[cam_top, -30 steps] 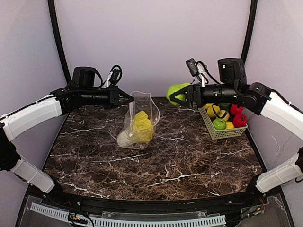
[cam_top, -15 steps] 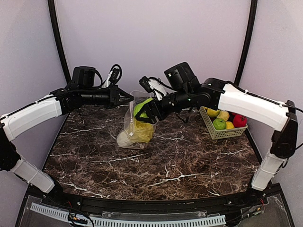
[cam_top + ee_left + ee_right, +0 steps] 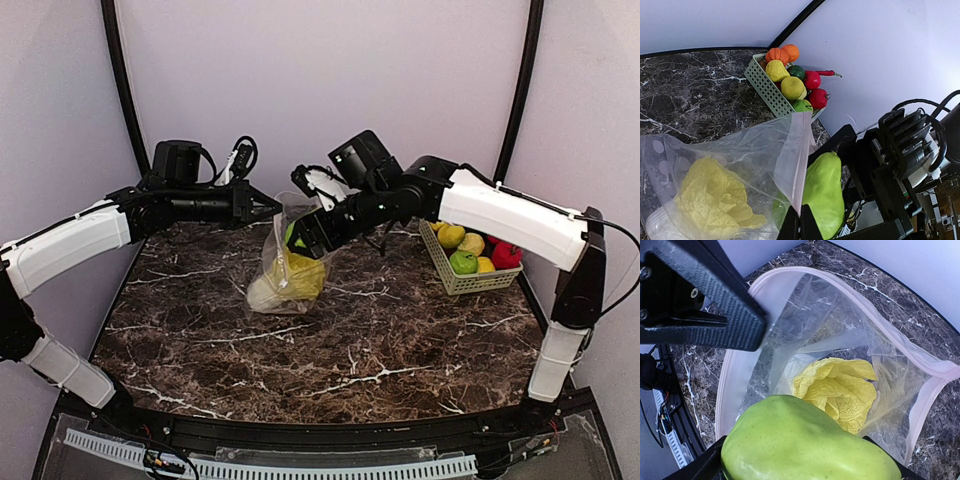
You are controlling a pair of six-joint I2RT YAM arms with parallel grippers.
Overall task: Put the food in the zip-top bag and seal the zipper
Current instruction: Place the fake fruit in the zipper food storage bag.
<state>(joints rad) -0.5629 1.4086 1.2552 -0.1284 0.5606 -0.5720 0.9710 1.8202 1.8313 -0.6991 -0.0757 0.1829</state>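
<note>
While left end effector (image 3: 274, 208) pinches zip-top bag (image 3: 740, 150) open at 11 o'clock | step: right end effector (image 3: 302, 238) grasps green pear (image 3: 805, 440) over mouth | next: lower, release inside.

Cabbage (image 3: 840, 390) lies in bag (image 3: 805, 305), pear (image 3: 805, 440) apparently above mouth.

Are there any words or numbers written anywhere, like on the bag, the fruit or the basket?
None: no words, numbers, brands or signs can be read in any view.
The zip-top bag has only pale round dots and its plain pink zipper.
The green pear and the cabbage carry no sticker.
The basket is plain green mesh.
</note>
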